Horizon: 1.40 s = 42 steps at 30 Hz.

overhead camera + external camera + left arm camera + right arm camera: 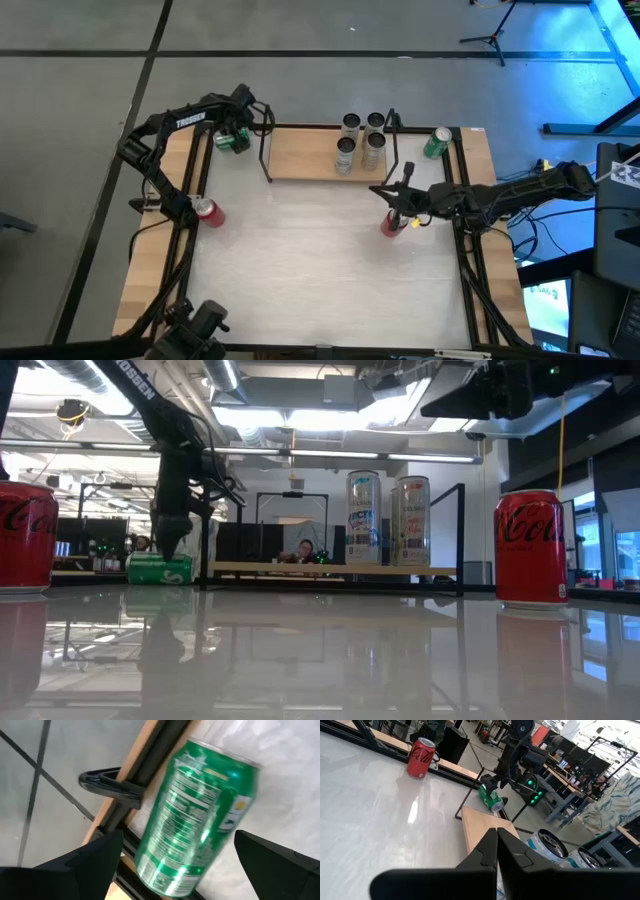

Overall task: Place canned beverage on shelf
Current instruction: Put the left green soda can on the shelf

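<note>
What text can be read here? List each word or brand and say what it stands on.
"TROSSEN": left arm, in white letters.
"Coca-Cola" script, partly cut off: red can on the right in the low view, and red can at its left edge.
Green can between the left gripper fingers: small print, too blurred to read.
Tall silver cans on the shelf: labels too small to read.

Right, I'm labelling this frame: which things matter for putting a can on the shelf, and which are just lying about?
In the job:
shelf
green can, on its side off the shelf's end
left gripper, open over it

Lying about, for now:
red cans
second green can
tall cans, already on the shelf
right gripper, shut, waiting
</note>
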{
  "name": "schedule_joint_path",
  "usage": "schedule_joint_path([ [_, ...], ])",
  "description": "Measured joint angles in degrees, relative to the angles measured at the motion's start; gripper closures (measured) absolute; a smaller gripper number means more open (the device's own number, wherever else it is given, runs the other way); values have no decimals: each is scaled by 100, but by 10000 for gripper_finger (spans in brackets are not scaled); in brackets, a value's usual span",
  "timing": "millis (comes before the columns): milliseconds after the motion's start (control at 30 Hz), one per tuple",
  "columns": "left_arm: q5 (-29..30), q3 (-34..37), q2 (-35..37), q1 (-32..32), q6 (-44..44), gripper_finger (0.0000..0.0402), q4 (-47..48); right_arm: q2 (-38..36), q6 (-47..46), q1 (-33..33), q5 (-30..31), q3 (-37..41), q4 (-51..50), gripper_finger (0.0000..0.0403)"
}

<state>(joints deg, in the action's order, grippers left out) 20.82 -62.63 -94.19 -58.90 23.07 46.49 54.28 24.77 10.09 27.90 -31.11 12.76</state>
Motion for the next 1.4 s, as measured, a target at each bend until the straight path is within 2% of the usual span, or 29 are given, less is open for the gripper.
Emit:
schedule_joint_path([
  [200,-131,27,0,-86,-46,27,-42,5,64,0,2,0,-1,398],
  [400,-163,347,0,-147,97,27,-78,5,64,0,4,0,0,398],
  [733,-172,675,-3,-211,-194,27,-618,5,66,2,-10,0,83,398],
  [933,-83,678,-270,-222,-280,30,-690,3,101,0,-35,0,84,398],
  [1067,47,678,-465,-222,-283,50,-731,3,103,0,-39,0,83,398],
  [1333,112,656,-474,-191,-362,120,-757,3,123,2,-39,0,85,398],
  [1400,117,656,-474,-187,-413,122,-760,3,123,0,-38,0,83,398],
])
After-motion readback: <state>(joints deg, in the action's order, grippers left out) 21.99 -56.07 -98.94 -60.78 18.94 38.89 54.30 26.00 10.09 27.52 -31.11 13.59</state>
